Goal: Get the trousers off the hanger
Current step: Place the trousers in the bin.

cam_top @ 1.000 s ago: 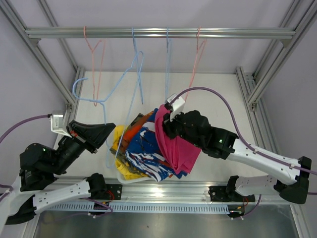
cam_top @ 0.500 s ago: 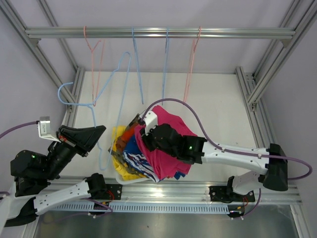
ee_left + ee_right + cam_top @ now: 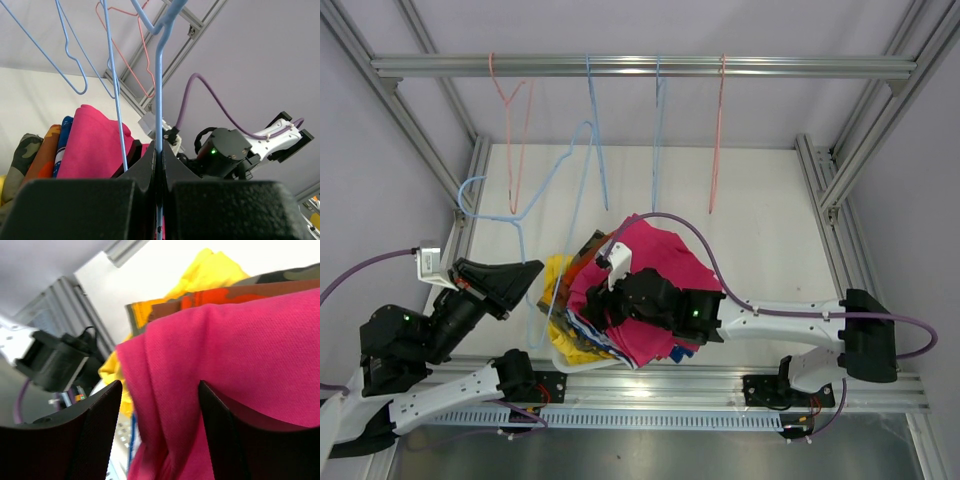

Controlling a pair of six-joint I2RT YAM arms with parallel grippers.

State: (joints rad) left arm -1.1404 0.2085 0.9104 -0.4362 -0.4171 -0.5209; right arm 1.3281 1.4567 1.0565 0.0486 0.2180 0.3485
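Note:
My left gripper (image 3: 159, 150) is shut on the wire of a light blue hanger (image 3: 160, 75), which it holds up at the left (image 3: 535, 200) with nothing on it. The left gripper (image 3: 527, 274) sits just left of the pile of trousers. On top of that pile lie the magenta pink trousers (image 3: 660, 262). My right gripper (image 3: 160, 387) is open just above them, with pink cloth (image 3: 240, 350) between its spread fingers. Under the pink pair show yellow (image 3: 210, 270), orange-black (image 3: 210, 297) and camouflage (image 3: 295, 275) trousers.
The pile sits in a white tray (image 3: 570, 362) at the table's near edge. Pink (image 3: 510, 130), blue (image 3: 595, 120), blue (image 3: 658, 120) and pink (image 3: 718, 130) hangers hang bare from the rail (image 3: 640, 66). Frame posts stand at both sides.
My right gripper has moved left and down over the pile and opened, letting the pink trousers settle on top. The left arm has shifted a little with the blue hanger.

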